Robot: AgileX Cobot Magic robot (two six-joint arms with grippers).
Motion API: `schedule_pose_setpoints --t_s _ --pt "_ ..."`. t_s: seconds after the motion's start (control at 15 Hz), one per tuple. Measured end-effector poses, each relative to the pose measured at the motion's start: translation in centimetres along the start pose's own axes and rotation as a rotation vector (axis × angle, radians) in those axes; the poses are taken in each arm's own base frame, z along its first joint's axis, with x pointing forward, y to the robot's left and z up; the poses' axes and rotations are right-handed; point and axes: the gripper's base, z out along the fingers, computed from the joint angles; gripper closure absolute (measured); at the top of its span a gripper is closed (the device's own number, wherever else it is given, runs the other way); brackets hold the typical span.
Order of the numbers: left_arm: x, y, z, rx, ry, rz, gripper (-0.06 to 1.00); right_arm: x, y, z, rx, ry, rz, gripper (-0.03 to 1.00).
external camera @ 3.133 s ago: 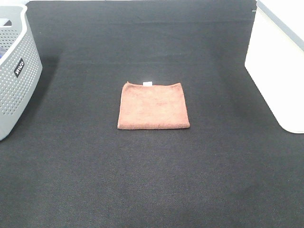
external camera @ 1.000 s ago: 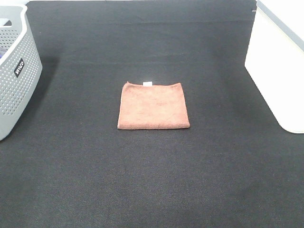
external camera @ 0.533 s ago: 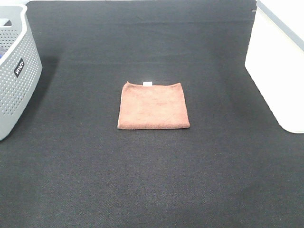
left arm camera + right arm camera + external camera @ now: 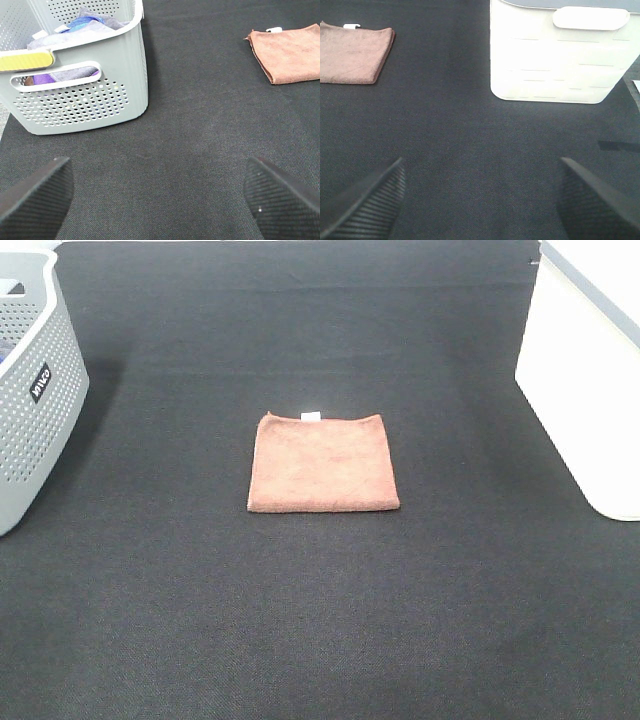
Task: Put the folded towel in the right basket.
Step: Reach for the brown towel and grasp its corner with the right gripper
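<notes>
The folded towel (image 4: 323,462), terracotta with a small white tag on its far edge, lies flat in the middle of the black mat. It also shows in the left wrist view (image 4: 291,52) and the right wrist view (image 4: 354,54). The right basket (image 4: 590,370), white with a grey-lined rim, stands at the right edge and shows in the right wrist view (image 4: 560,55). Neither gripper shows in the exterior high view. My left gripper (image 4: 160,197) is open over bare mat near the grey basket. My right gripper (image 4: 480,200) is open over bare mat, short of the white basket.
A grey perforated basket (image 4: 30,400) with a black label stands at the left edge; the left wrist view shows cloths inside it (image 4: 75,75). The black mat (image 4: 320,620) covers the table.
</notes>
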Motion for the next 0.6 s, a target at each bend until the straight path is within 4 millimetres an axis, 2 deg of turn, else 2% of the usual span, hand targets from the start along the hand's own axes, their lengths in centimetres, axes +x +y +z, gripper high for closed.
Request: schedule_pose_setpoints --t_s 0.47,0.6 --pt "0.0 0.0 0.0 0.000 0.000 0.000 0.07 -0.1 0.0 0.0 0.000 0.000 0.000 0.20" --pt "0.0 0.0 0.0 0.000 0.000 0.000 0.07 -1.5 -0.1 0.5 0.001 -0.016 0.000 0.21"
